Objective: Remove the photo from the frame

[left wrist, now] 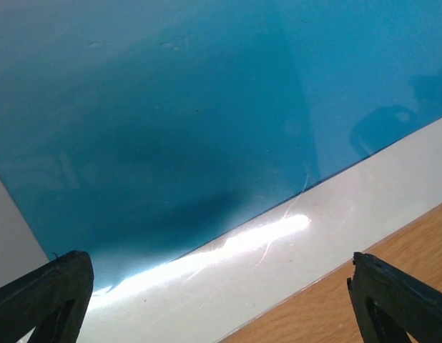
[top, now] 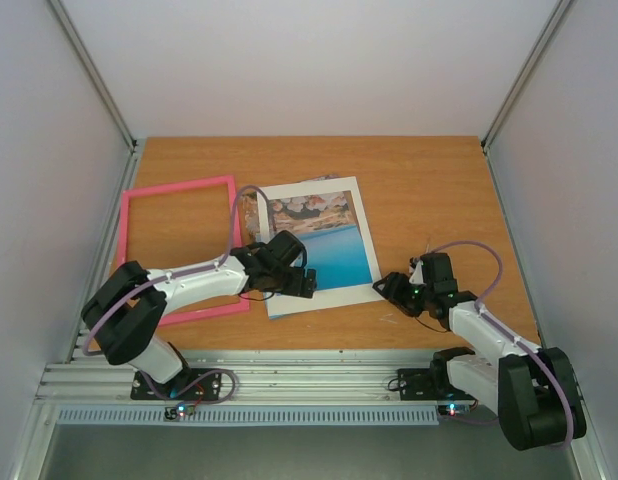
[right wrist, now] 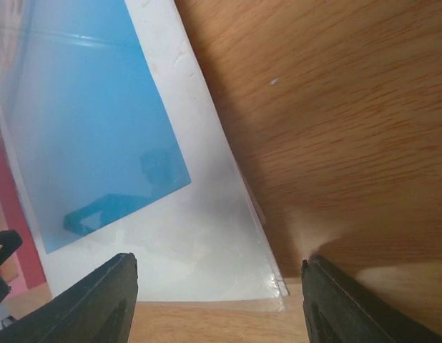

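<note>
The pink frame [top: 179,250] lies flat at the table's left, with bare wood showing through it. To its right lies the photo [top: 329,238], blue sea and pale rocks, inside a white mat [top: 361,200]. My left gripper [top: 301,282] hovers open over the mat's near left part. In the left wrist view its fingers [left wrist: 42,300] straddle blue print [left wrist: 171,121] and white border [left wrist: 292,243]. My right gripper [top: 391,289] is open just off the mat's near right corner. The right wrist view shows that corner [right wrist: 274,282] under a clear sheet, the photo [right wrist: 92,121], and a strip of frame [right wrist: 21,243].
A second sheet's edge [top: 311,183] sticks out beyond the mat's far side. Something brownish [top: 251,212] shows between frame and mat. White walls close in left, right and back. A metal rail [top: 289,380] runs along the near edge.
</note>
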Controlling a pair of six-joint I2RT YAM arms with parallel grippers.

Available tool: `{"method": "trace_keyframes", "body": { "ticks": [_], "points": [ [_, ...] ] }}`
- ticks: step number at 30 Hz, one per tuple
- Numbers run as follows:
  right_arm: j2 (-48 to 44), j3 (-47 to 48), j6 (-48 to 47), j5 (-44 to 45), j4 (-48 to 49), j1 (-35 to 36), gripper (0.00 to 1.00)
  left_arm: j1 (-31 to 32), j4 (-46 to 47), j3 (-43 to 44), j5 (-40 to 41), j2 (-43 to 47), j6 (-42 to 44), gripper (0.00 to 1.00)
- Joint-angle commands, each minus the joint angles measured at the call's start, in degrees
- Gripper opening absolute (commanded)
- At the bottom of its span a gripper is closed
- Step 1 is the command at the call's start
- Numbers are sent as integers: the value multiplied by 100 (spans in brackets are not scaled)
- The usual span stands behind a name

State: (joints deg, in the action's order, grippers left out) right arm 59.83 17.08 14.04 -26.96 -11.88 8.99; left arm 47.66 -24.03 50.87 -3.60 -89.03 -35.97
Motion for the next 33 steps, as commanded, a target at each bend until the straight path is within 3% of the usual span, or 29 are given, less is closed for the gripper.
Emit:
{"method": "trace_keyframes", "body": {
  "ticks": [1, 13, 33],
  "points": [
    [129, -217, 249, -203, 222, -29, 64, 77, 502, -1, -83, -8, 153, 98],
    [-64, -322, 709, -846, 881, -29, 64, 262, 1283, -143, -361, -36, 694, 99],
    [-178, -38, 1337, -1471, 1532, -29, 63, 1035, 2147, 89, 967, -750, 2146, 99]
  ]
}}
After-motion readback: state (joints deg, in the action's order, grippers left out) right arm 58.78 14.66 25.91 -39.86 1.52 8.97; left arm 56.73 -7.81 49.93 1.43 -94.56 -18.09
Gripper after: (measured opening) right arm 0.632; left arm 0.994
